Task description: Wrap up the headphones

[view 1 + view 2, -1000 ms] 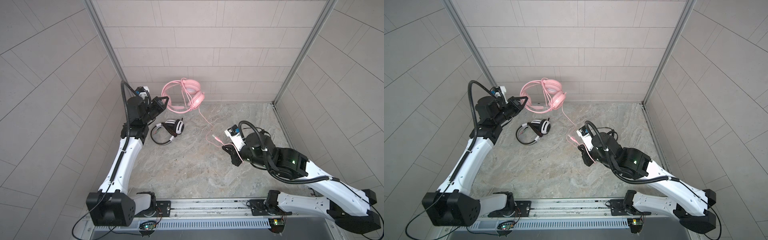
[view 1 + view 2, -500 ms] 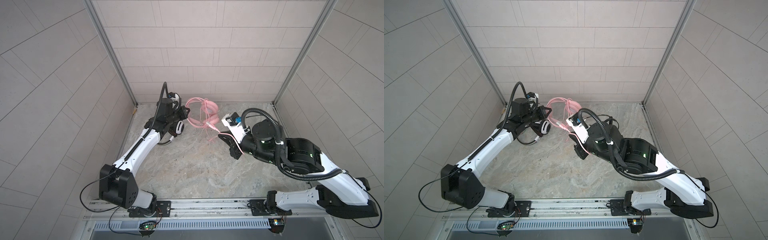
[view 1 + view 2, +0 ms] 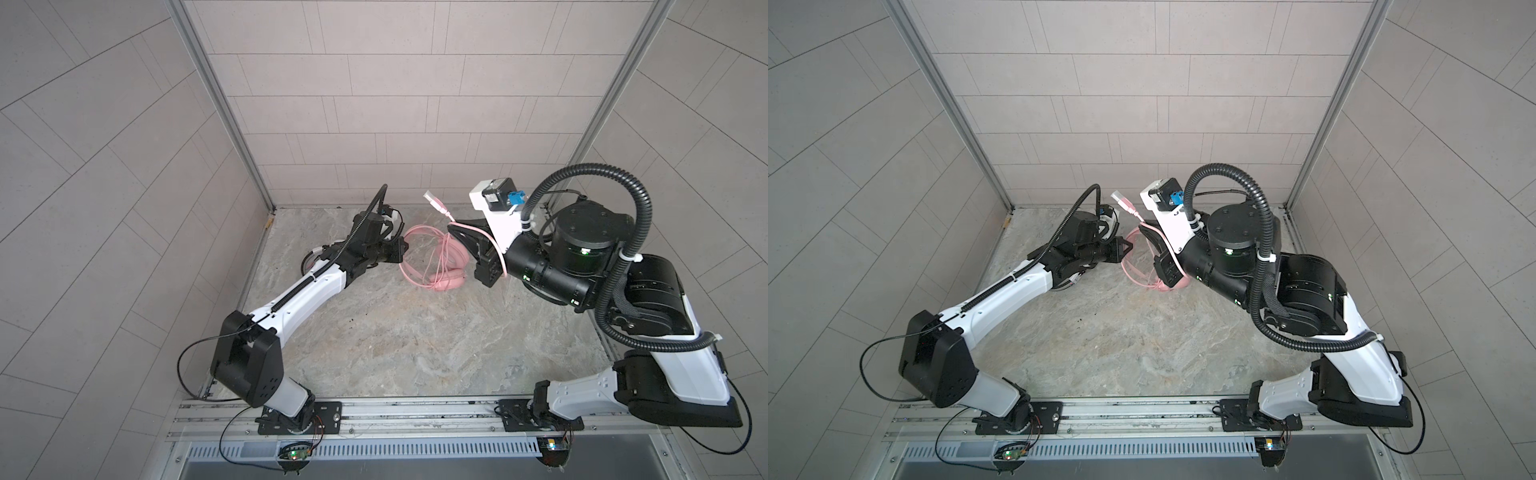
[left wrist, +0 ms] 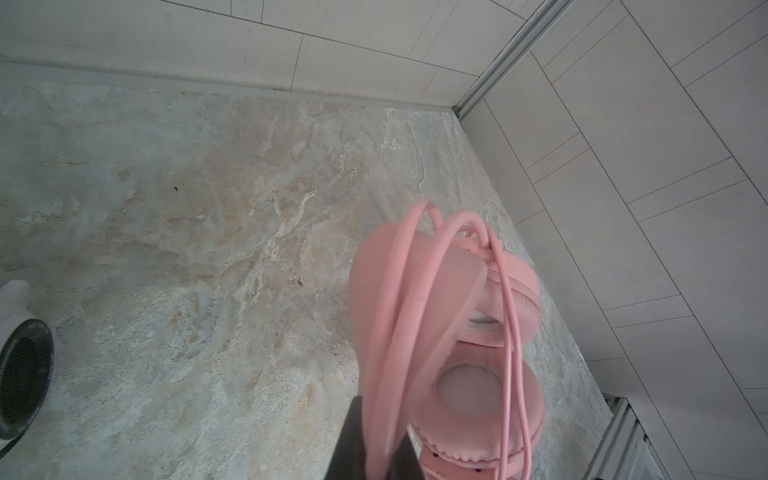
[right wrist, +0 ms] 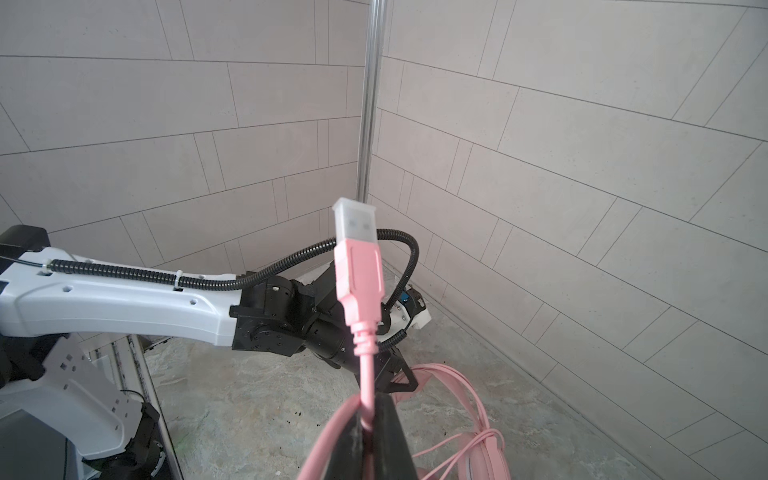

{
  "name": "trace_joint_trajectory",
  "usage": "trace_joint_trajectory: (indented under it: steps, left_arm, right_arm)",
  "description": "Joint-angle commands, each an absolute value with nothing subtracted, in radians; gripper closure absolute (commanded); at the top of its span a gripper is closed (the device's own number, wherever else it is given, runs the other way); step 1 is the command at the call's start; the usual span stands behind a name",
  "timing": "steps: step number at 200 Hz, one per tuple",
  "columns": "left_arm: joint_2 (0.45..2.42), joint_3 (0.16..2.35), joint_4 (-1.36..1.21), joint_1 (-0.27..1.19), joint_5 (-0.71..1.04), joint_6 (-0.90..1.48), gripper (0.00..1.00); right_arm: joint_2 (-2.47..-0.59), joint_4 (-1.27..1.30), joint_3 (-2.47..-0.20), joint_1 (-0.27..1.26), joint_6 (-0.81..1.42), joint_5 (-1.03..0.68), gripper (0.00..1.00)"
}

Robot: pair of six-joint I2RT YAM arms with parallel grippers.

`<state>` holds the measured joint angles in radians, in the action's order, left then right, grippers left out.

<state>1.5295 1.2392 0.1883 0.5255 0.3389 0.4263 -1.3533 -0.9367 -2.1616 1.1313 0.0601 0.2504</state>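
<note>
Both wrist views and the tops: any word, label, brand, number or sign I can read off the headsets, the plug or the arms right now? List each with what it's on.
None can be read.
pink headset: no print shows.
USB plug: clear cap, no marking shows.
white-and-black headset: a faint ring of raised text round the grille, too blurred to read.
right arm: green lights only, no lettering.

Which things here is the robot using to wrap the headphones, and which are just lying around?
Part of the job:
- pink headphones, held at the band by the left gripper
- pink cable, pinched in the right gripper
- plug on the cable end, sticking up

Just lying around:
- white and black headphones, mostly hidden under the left arm
- dark crumbs on the table
</note>
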Motion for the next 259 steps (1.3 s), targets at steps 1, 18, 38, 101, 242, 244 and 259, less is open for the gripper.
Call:
trace_joint_trajectory:
  steps: [1, 18, 38, 101, 242, 244, 259]
  left_arm:
    - [1.536, 1.282, 0.104, 0.561, 0.358, 0.439, 1.0]
    - [1.555, 1.27, 0.023, 0.567, 0.44, 0.522, 1.0]
    - [1.544, 1.256, -0.037, 0.567, 0.482, 0.584, 1.0]
    - [1.444, 1.24, -0.187, 0.559, 0.556, 0.762, 1.0]
    - [1.516, 1.079, -0.078, 0.707, 0.514, 0.64, 1.0]
    - [1.517, 1.078, -0.074, 0.708, 0.516, 0.636, 1.0]
    - [1.517, 1.068, -0.035, 0.718, 0.515, 0.604, 1.0]
  right_arm:
    - [-1.392, -0.935, -2.197, 1.131, 0.071, 0.173, 1.0]
    - [-1.417, -0.922, -2.189, 1.131, 0.095, 0.106, 1.0]
    - [-1.423, -0.931, -2.151, 1.131, 0.094, 0.115, 1.0]
    - [-1.287, -0.847, -1.88, 1.062, 0.115, 0.165, 1.0]
    - [-1.341, -0.837, -2.079, 0.999, 0.052, 0.128, 1.0]
    - [-1.342, -0.836, -2.081, 0.997, 0.052, 0.129, 1.0]
    - [-1.342, -0.836, -2.094, 0.976, 0.049, 0.128, 1.0]
